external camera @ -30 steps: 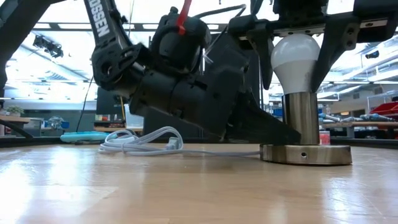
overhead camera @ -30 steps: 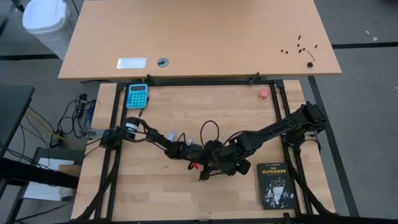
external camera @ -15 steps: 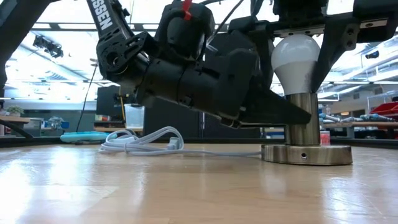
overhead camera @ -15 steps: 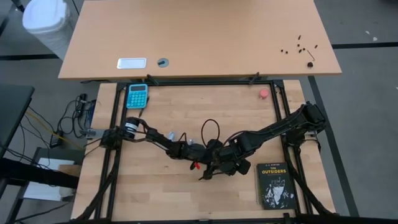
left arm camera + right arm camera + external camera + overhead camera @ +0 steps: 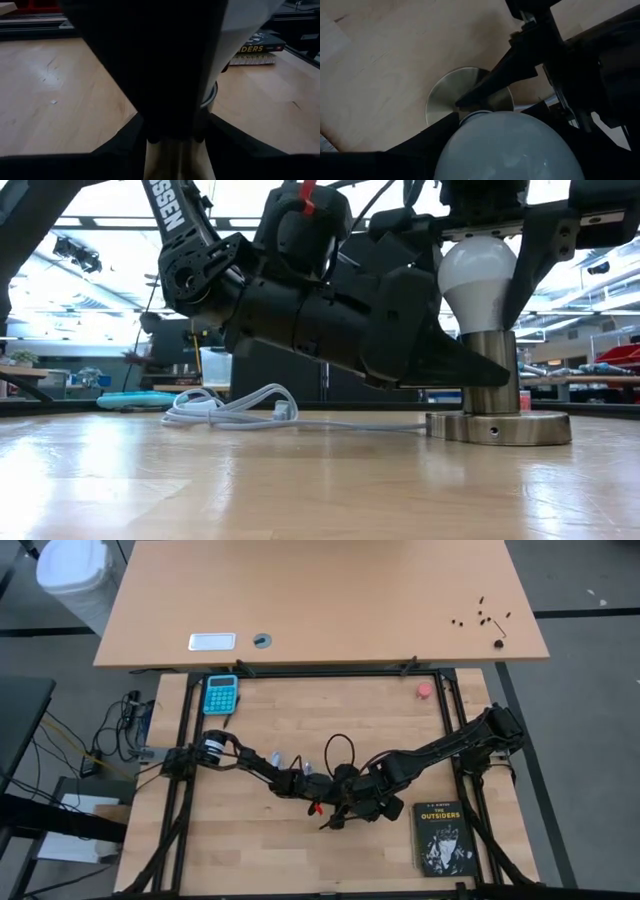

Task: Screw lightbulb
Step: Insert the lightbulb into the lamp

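Observation:
The white lightbulb (image 5: 476, 270) stands upright in a metal socket whose stem (image 5: 492, 400) rises from a round base (image 5: 498, 427) resting on the table. My right gripper (image 5: 476, 305) reaches down from above and is shut on the bulb (image 5: 505, 145). My left gripper (image 5: 500, 370) comes in nearly level from the table's left and is shut on the socket's stem under the bulb. In the high view both grippers meet at the table's middle (image 5: 345, 792), and they hide the bulb and socket there. My left gripper has the socket's stem (image 5: 172, 157) between its two fingers, just under the bulb. The fingers lie nearly level, coming from the table's left, across the upright stem. The socket's base stays flat on the table. My right gripper pinches the bulb's round sides (image 5: 450, 275) between its two fingers, which point down from above. The bulb stands upright, its narrow end in the socket.
The socket's white cord (image 5: 230, 408) lies coiled on the table behind the left arm. A black book (image 5: 442, 837) lies at the near right, a blue calculator (image 5: 221, 693) at the far left, a small pink-red object (image 5: 425, 690) at the far right.
My left gripper has tipped its fingers up from the socket's base to the stem and edged toward the table's right. The socket with the bulb has slid slightly toward the right. My right gripper has kept still on the bulb.

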`<state>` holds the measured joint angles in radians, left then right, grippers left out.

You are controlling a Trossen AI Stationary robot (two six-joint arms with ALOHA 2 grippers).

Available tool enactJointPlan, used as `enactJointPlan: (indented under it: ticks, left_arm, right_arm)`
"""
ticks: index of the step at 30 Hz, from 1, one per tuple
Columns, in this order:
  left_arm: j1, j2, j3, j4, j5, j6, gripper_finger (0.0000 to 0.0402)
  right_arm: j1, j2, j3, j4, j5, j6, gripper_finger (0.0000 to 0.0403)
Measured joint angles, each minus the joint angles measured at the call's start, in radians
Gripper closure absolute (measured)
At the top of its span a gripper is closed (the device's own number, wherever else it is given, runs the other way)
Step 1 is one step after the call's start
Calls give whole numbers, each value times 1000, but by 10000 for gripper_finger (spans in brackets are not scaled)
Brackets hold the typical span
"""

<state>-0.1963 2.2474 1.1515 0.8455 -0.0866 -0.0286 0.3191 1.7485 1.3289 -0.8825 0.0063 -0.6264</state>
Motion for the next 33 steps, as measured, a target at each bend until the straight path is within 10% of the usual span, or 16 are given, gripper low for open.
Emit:
enactJointPlan:
  ticks: [33]
  left_arm:
    - [-2,0,0,-2,-15,-28,225]
  right_arm:
    - [-8,0,0,-9,-34,488,137]
